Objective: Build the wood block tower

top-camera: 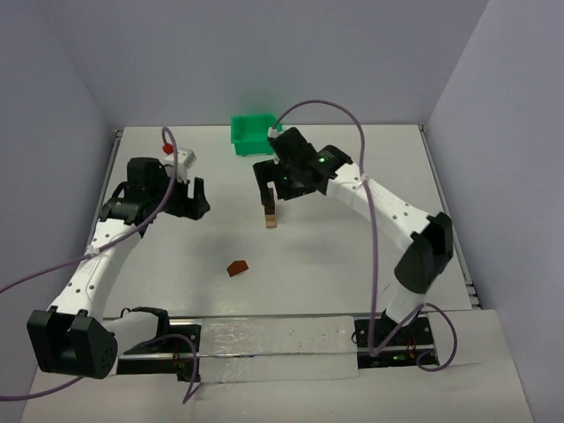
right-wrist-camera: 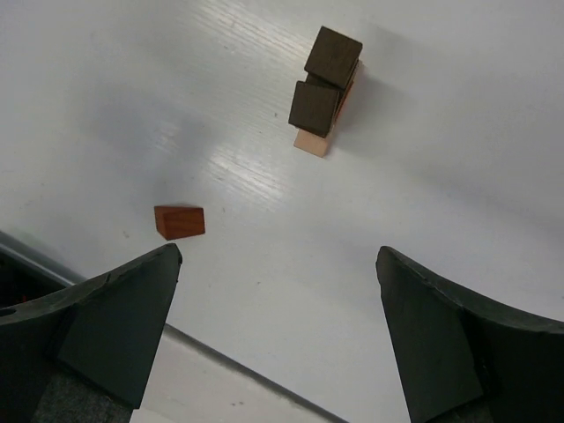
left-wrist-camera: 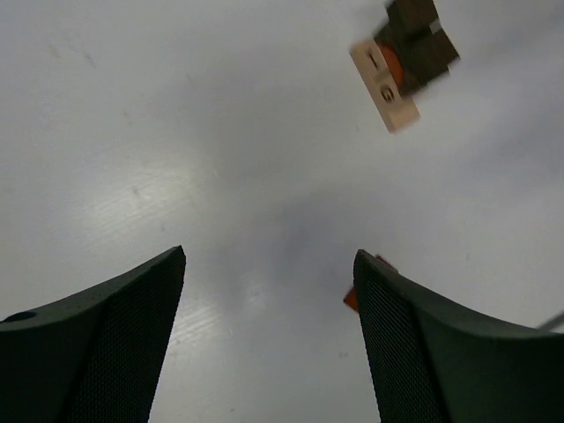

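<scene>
The wood block tower (top-camera: 270,215) stands as a narrow stack near the table's middle: a light tan piece at the bottom, reddish-brown in between, dark brown blocks on top (right-wrist-camera: 324,92). It also shows in the left wrist view's top right corner (left-wrist-camera: 401,66). A loose reddish-brown block (top-camera: 237,268) (right-wrist-camera: 180,221) lies in front of the tower, and a corner of it peeks from behind the right finger in the left wrist view. My right gripper (top-camera: 275,187) (right-wrist-camera: 278,251) hangs open just above and behind the tower, holding nothing. My left gripper (top-camera: 203,199) (left-wrist-camera: 269,256) is open and empty, left of the tower.
A green plastic bin (top-camera: 254,134) sits at the back of the table, behind the right wrist. A metal rail (top-camera: 264,330) with the arm bases runs along the near edge. Walls close in the table at left, back and right.
</scene>
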Robot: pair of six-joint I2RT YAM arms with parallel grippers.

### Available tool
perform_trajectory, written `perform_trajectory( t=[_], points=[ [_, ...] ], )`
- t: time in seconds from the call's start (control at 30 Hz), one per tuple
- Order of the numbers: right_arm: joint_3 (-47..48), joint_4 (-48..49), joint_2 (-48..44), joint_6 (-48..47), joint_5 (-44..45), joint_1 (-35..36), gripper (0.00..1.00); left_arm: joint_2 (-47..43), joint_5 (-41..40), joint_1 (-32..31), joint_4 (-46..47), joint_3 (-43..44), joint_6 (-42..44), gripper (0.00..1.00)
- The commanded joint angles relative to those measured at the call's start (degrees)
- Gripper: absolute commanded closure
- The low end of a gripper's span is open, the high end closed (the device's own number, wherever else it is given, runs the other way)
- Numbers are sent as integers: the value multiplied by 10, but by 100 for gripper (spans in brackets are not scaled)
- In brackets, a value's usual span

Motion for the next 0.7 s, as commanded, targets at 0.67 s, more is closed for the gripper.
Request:
perform_trajectory(
  t=[0.67],
  points=[
    [-109, 36, -217, -74, 36, -183, 0, 158, -142, -381, -53, -80, 142, 23]
  ],
)
